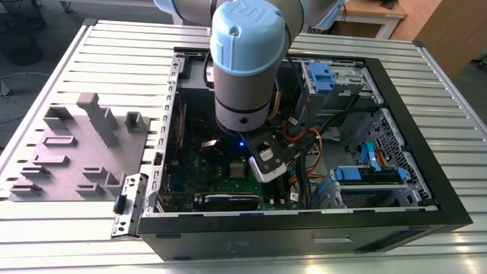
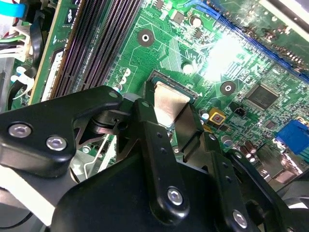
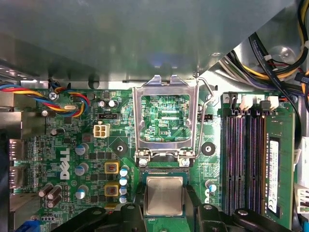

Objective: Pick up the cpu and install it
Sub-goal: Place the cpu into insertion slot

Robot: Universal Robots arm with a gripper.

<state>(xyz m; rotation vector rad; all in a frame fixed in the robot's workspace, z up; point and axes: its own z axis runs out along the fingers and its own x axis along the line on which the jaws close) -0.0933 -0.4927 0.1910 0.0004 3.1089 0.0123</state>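
The cpu (image 3: 164,195) (image 2: 168,100), a small square chip with a pale silvery top, lies flat over the dark socket (image 3: 164,172) on the green motherboard (image 3: 72,145). My gripper (image 3: 164,205) (image 2: 168,116) is shut on it, with one black finger (image 2: 145,121) pressed to each of two opposite edges. The shiny socket frame (image 3: 166,84) is swung open beyond the socket, with bare board showing through it. In the exterior view the arm (image 1: 243,74) reaches down into the open computer case (image 1: 304,228).
Memory slots (image 3: 246,159) run beside the socket, and capacitors (image 3: 82,169) stand on its other side. Bundled cables (image 1: 304,148) and blue drive bays (image 1: 369,174) fill the exterior view's right of the case. A grey moulded tray (image 1: 68,154) sits outside, on the slatted table (image 1: 122,45).
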